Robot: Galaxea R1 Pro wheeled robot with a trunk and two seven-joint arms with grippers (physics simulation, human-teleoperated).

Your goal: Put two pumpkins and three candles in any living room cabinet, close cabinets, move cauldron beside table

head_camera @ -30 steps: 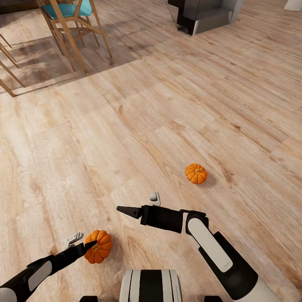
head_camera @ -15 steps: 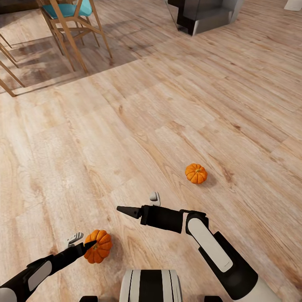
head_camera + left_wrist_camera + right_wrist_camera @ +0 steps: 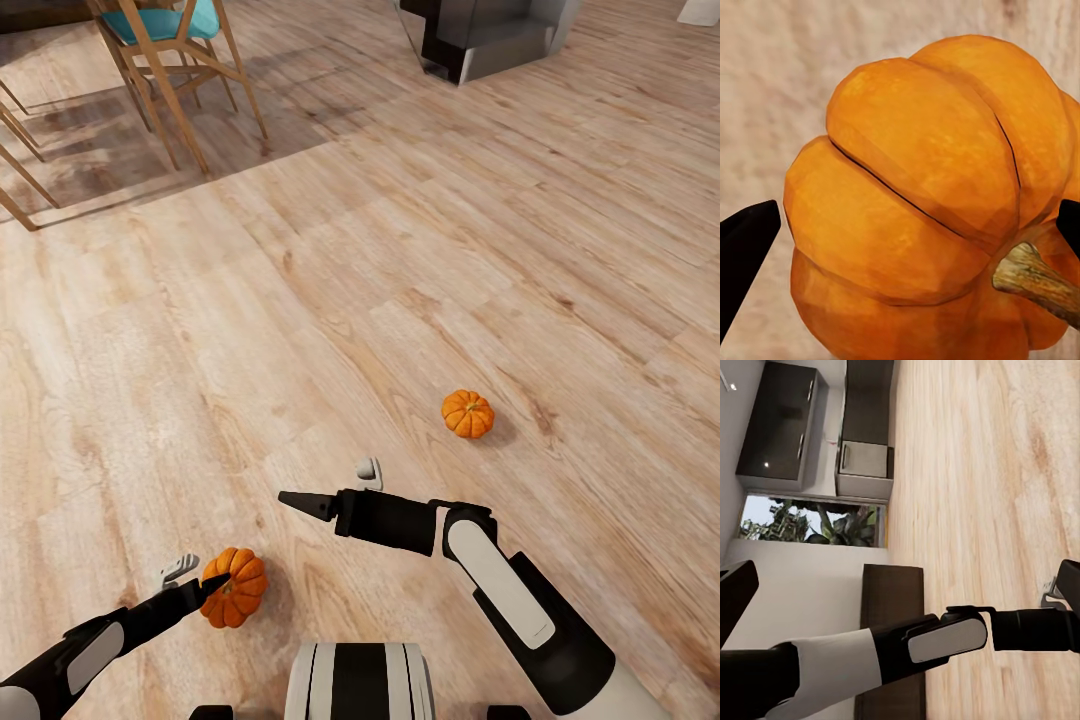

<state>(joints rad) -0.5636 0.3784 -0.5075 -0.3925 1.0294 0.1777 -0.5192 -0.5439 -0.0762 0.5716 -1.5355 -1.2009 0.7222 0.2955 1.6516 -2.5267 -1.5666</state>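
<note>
the left hand (image 3: 200,578) sits low at the near left of the head view, its two fingers spread on either side of a pumpkin (image 3: 234,587). one dark fingertip (image 3: 213,582) lies across the fruit's near side and a pale part of the wrist stands just beside it, toward the left. in the left wrist view the same pumpkin (image 3: 930,202) bulks between the two dark fingertips (image 3: 746,247), which show at opposite edges with bare floor visible between the one tip and the rind; its brown stem (image 3: 1035,277) points sideways, though the fruit sits upright. whether the fingers actually press the rind cannot be told.

the right hand (image 3: 335,490) hangs above the wooden floor (image 3: 300,300) near the middle, its fingers spread wide and holding nothing: one dark finger points left, a pale part of the wrist stands up. the second pumpkin (image 3: 468,414) rests upright on the floor farther out and to the right of that hand, well apart from the first one.

farther off, a wooden chair with a teal seat (image 3: 165,40) stands at the far left, and a grey and black unit (image 3: 480,35) at the far middle. the right wrist view looks across the left arm (image 3: 907,649) toward dark cupboards (image 3: 787,427) and a window with plants (image 3: 810,521).
</note>
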